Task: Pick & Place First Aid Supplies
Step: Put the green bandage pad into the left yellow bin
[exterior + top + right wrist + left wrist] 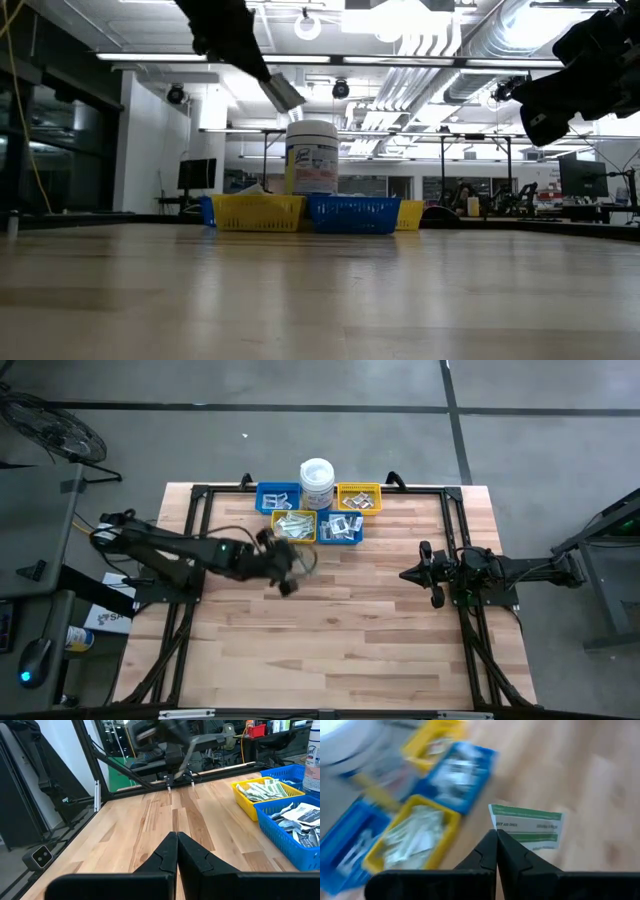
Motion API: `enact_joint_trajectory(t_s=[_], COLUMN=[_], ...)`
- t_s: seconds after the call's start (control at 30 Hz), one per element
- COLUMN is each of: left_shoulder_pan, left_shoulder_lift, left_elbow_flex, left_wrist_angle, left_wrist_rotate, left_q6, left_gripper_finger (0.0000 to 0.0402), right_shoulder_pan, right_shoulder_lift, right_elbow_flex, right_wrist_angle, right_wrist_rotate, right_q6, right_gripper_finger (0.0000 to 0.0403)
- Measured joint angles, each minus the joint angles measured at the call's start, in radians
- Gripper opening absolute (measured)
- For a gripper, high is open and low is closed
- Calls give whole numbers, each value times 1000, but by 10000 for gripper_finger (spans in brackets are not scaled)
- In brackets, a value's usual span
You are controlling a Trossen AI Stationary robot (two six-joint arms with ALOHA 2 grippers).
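Left wrist view: green-and-white strip packet (527,826) pinched (fingertips together).
Left gripper (287,582) at six o'clock of yellow bin (294,526); right gripper (408,574) closed, empty.

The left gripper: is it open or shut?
Shut: the left gripper fingers pinch a green-and-white paper strip packet above the table.
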Motion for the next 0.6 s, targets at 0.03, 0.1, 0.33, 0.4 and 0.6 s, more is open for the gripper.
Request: enact_joint_trajectory(t_s=[0.03, 0.1, 0.33, 0.4, 0.6], left_shoulder_pan=[20, 63, 248, 303, 468], left_shoulder_lift=[-4, -10, -11, -11, -5], left_elbow_flex=[0, 0, -49, -84, -201], left_wrist_angle=[-5, -14, -6, 32, 231], left_wrist_rotate=[-23, -59, -72, -53, 101], left_q6=[-48, -137, -435, -504, -596], left_gripper_finger=[0, 0, 0, 0, 0], right_shoulder_pan=[0, 0, 0, 0, 0], right_shoulder_lift=[0, 0, 0, 0, 0], right_elbow_flex=[0, 0, 0, 0, 0], right_wrist_angle=[0, 0, 0, 0, 0], right_wrist_rotate=[0, 0, 0, 0, 0], right_q6=[0, 0, 0, 0, 0], right_gripper_finger=[0, 0, 0, 0, 0])
